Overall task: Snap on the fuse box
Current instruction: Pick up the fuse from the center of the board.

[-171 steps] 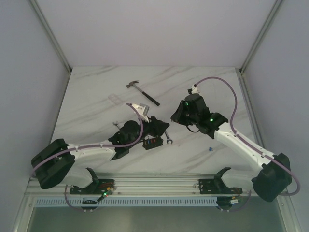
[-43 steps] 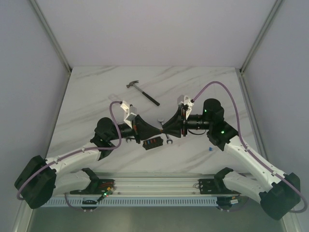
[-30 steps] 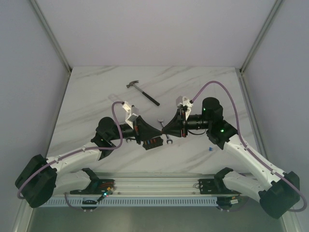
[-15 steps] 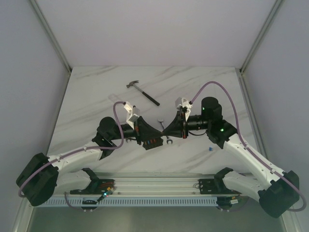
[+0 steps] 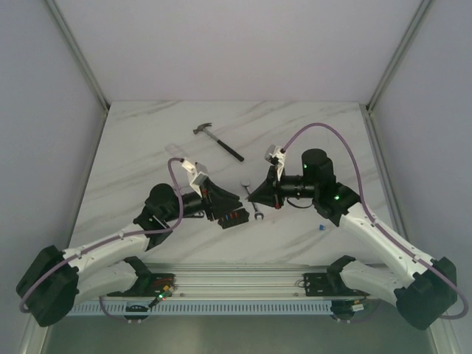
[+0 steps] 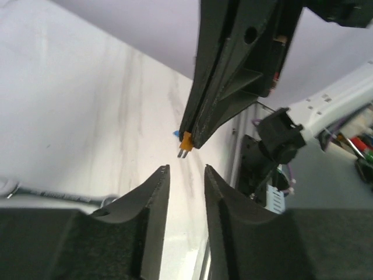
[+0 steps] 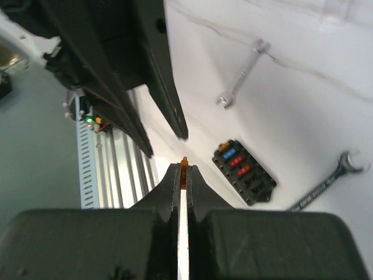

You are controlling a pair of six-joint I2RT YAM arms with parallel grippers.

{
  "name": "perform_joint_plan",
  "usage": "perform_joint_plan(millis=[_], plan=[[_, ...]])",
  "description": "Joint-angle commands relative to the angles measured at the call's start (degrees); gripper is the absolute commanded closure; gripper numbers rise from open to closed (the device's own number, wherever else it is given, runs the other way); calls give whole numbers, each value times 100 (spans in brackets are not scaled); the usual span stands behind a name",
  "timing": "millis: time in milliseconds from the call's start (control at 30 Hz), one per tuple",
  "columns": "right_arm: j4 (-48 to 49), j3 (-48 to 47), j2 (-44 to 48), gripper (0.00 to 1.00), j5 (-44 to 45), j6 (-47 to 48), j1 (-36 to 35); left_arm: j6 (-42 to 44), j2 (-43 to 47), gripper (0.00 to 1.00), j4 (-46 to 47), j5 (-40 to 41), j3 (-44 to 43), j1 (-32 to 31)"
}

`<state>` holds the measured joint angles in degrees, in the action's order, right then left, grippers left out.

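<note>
Fuse box point(image 7: 245, 171): we log it flat on the marble table point(image 5: 140, 147), near the front edge, with a wrench point(image 7: 323, 182) near it and a hammer point(image 5: 218, 140) well behind. Right gripper point(image 7: 183, 170): jaws pinched on a small orange fuse point(image 7: 184, 161), held above the table. Left gripper point(image 6: 185, 170): jaws slightly parted, holding nothing.

Both arms reach inward, forearms low, wrists about level, tools meeting nose to nose.

The left gripper point(image 5: 238, 200) has its jaws parted by a narrow gap, with nothing between the fingers point(image 6: 156, 192).

The right gripper point(image 5: 251, 196) has its jaws pressed together on an orange fuse point(image 7: 184, 164). The fuse sticks out just past the tips, prongs forward.

The right tips sit just ahead of the left gripper's gap, close but apart. The right elbow is bent more sharply than the left.
</note>
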<state>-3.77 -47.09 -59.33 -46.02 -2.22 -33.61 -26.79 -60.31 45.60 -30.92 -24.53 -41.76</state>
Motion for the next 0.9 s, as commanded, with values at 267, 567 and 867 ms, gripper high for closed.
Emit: perform_joint_plan(millis=[267,567,867], plan=[[-1124,-498,-440,100,3957,-1421,-809,-1317,965,34,-2547,2991,544,40],[-1790,-932,-1481,100,5869,-2347,-1634,-1945,686,26,-2973,3410,638,62],[-1673,-1267,-2382,100,6417,-2733,-2343,-2126,-21,29,-3036,3196,487,87]])
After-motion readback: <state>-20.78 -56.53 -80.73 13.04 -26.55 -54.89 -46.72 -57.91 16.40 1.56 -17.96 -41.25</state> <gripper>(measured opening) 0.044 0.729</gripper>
